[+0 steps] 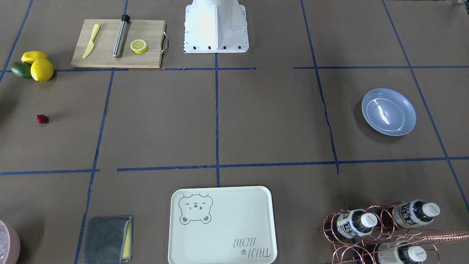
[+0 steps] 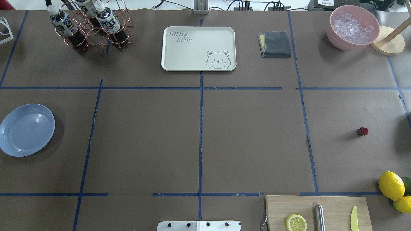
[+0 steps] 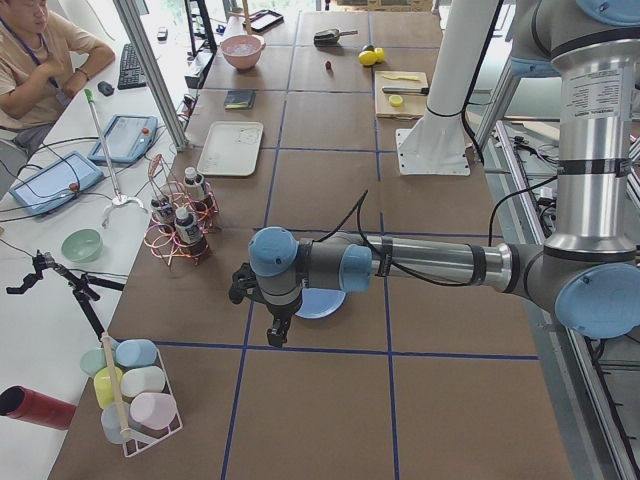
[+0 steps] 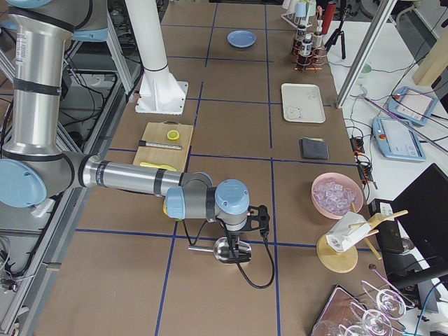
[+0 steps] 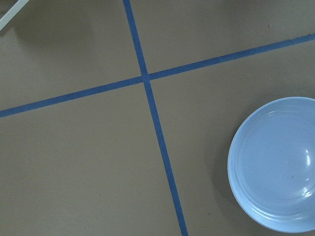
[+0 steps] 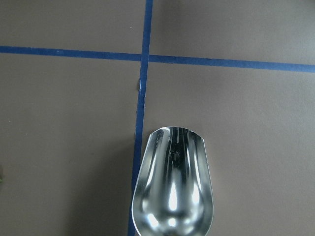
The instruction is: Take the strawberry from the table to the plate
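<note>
Overhead exterior: strawberry on table, robot's right side, near lemons, well apart from plate at left edge. Brown paper surface, blue tape grid; board, tray, cloth, ice bowl along edges. Person at side desk.

Exterior left: left arm stretched low, left gripper pointing down just beside plate, far from strawberry; jaw opening cannot be told.

Exterior right: right gripper over metal scoop; jaw opening likewise unclear.
</note>
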`<state>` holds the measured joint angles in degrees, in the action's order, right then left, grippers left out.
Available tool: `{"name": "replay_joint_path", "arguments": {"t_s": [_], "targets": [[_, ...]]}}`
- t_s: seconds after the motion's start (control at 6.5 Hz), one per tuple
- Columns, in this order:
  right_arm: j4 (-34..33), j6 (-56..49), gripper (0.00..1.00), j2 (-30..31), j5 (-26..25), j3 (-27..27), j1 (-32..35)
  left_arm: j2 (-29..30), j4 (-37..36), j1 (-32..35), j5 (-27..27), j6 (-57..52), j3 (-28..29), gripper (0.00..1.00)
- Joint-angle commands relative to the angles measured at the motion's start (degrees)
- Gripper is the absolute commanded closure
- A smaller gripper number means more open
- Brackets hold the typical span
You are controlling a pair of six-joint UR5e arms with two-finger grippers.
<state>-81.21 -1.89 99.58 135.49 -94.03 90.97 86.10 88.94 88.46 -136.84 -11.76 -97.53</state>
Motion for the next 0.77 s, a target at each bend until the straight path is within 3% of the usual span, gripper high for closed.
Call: {"name": "replay_joint_path", "arguments": {"t_s": [0.0, 0.46, 0.62], "targets": [[3.7, -0.2, 0.00, -0.1, 0.1, 0.3, -0.3, 0.0, 0.0, 0.0, -0.1, 0.0, -0.2, 0.00], [8.8, 0.0, 0.00, -0.8, 0.4, 0.3, -6.3, -0.1, 2.0, 0.0, 0.4, 0.2, -0.7, 0.00], [9.4, 2.2, 0.00, -4.2, 0.2, -0.1, -6.3, 1.7, 2.6, 0.0, 0.4, 0.2, -1.1, 0.00]]}}
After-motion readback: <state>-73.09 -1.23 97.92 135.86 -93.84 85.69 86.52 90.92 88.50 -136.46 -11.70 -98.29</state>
